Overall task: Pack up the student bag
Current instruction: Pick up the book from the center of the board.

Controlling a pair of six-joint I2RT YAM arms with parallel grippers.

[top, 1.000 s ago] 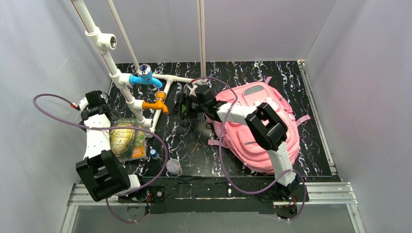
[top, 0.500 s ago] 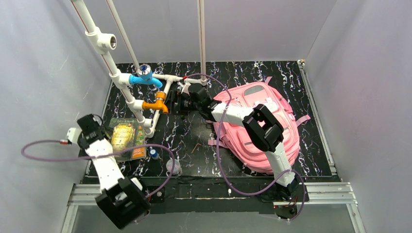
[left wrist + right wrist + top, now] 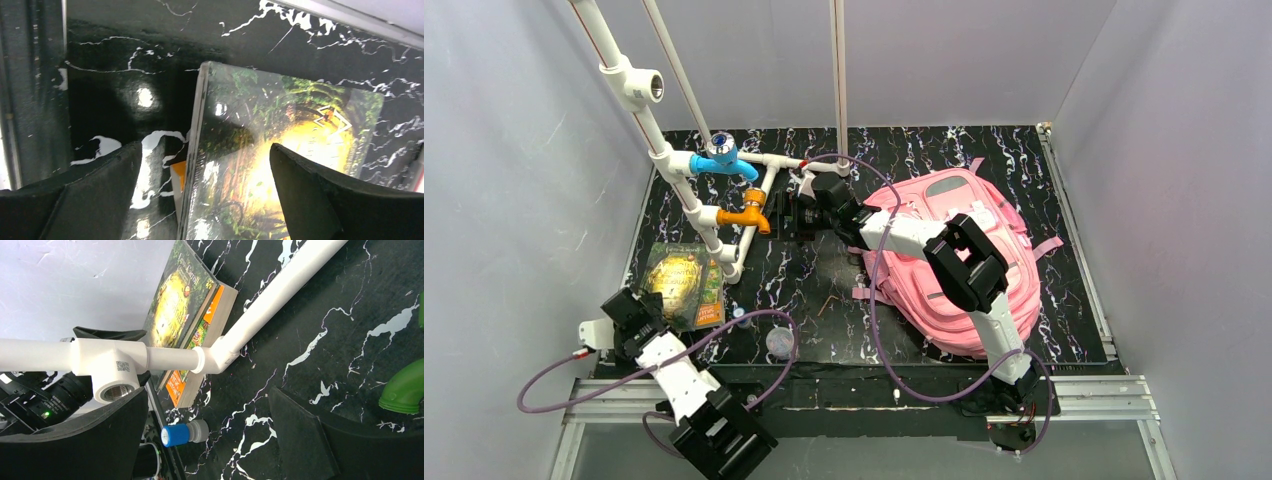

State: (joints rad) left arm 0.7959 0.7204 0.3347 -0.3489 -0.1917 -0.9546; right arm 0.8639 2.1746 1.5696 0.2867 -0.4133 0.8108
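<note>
While both arms hover empty-handed, the student bag (image 3: pixel 1009 235) lies flat on the dark table (image 3: pixel 904 150), just behind the right gripper (image 3: pixel 207 390) and partly under that arm. It sits well apart from the left gripper (image 3: pixel 205 150), off to its right.

Right gripper: jaws spread wide, nothing between them, a white pipe frame (image 3: pixel 280 285) just ahead. Left gripper: equally wide, holding nothing, a stack of books (image 3: pixel 280 165) right at its fingertips.

Now the bag itself — soft fabric, floppy, likely light while unpacked, so it should sag and fold rather than lift as one piece. Best bets for a hold, by my reading: the top edge by the zip, or a padded strap — the broad panels would probably slip. Whether the main zip is open, I cannot tell.
</note>
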